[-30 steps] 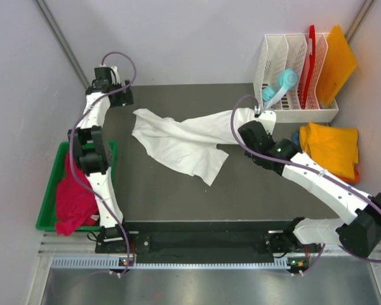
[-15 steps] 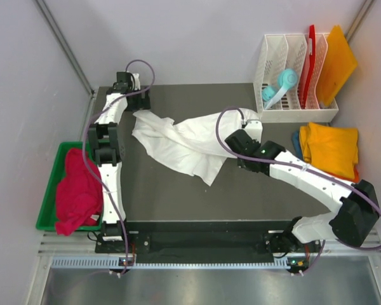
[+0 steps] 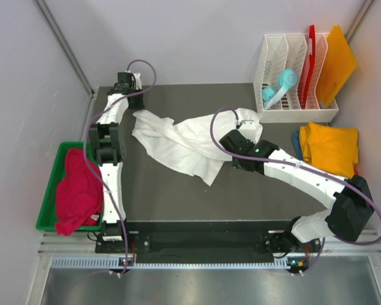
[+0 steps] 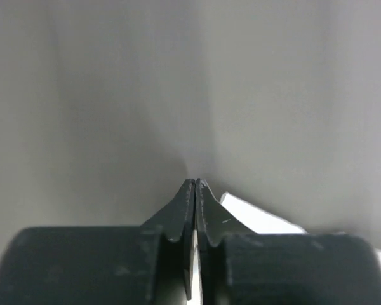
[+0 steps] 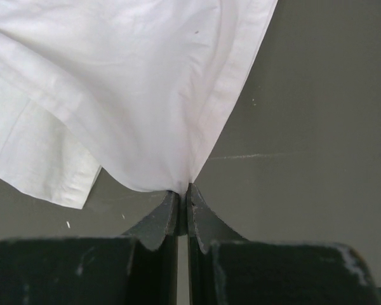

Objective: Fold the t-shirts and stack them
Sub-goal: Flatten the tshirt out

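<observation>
A large white t-shirt point(image 3: 184, 143) lies crumpled across the dark table point(image 3: 178, 197). At the shirt's back-left corner my left gripper point(image 3: 134, 107) has its jaws together. In the left wrist view a thin strip of white cloth point(image 4: 260, 219) shows between and beside its fingers point(image 4: 209, 216). My right gripper point(image 3: 247, 130) is shut on the shirt's right end, which is lifted in a bunch. From the right wrist view the cloth point(image 5: 133, 82) fans out from the closed tips point(image 5: 183, 190). A crimson-pink t-shirt point(image 3: 76, 190) fills a green bin point(image 3: 51, 197). A folded yellow-orange t-shirt point(image 3: 333, 149) lies over a blue one point(image 3: 296, 138).
A white rack point(image 3: 292, 70) at the back right holds a teal object point(image 3: 279, 86), a red board point(image 3: 311, 57) and an orange board point(image 3: 335, 63). Grey walls close in the back and sides.
My left arm swung right to the shirt's back-left corner and its jaws closed. My right gripper carried the shirt's right end to the left, away from the rack.
</observation>
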Robot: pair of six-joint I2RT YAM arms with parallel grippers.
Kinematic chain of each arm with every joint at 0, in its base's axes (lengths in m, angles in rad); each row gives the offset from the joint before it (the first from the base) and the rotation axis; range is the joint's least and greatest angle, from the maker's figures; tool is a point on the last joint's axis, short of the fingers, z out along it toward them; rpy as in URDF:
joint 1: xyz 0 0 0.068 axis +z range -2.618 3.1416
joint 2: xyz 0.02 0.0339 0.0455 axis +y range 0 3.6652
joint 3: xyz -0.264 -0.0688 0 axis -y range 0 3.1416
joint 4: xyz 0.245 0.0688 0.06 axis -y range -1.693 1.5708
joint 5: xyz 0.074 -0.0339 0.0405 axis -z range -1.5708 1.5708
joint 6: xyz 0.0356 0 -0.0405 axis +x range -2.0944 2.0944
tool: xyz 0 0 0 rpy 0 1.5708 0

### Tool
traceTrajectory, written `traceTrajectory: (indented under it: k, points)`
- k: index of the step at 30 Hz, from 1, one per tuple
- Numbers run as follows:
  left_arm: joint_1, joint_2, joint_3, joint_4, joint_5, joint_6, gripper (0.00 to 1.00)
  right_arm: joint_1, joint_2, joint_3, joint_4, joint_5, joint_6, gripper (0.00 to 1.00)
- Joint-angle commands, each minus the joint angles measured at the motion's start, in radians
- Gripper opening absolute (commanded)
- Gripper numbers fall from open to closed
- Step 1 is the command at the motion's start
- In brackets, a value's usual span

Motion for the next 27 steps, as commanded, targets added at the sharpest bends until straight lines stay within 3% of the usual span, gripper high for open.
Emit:
traceTrajectory:
  k: [1,8,16,22,23,25,26,27]
  points:
    - [0.0,-0.051,-0.034,0.035,-0.018,0.011,0.0,0.023,-0.004,0.024,0.037,0.0,0.033,0.0]
    - [0.0,-0.336,-0.303,0.112,0.019,0.074,0.0,0.051,0.027,0.015,0.084,-0.011,0.044,0.0]
    - [0.0,-0.622,-0.57,0.042,0.056,0.132,0.0,0.091,0.062,0.006,0.15,-0.02,0.056,0.0]
    - [0.0,-0.746,-0.714,-0.003,0.097,0.17,0.0,0.115,0.062,-0.022,0.184,-0.023,0.074,0.0]
    - [0.0,-0.748,-0.725,-0.009,0.094,0.176,0.06,0.117,0.061,-0.025,0.19,-0.023,0.076,0.0]
    - [0.0,-0.722,-0.729,-0.002,0.07,0.19,0.4,0.12,0.062,-0.03,0.196,-0.028,0.079,0.0]
    - [0.002,-0.708,-0.723,0.009,0.059,0.186,0.76,0.121,0.064,-0.027,0.195,-0.029,0.081,0.0]
    - [0.002,-0.691,-0.696,0.015,0.054,0.18,0.9,0.129,0.068,-0.023,0.186,-0.026,0.082,0.0]
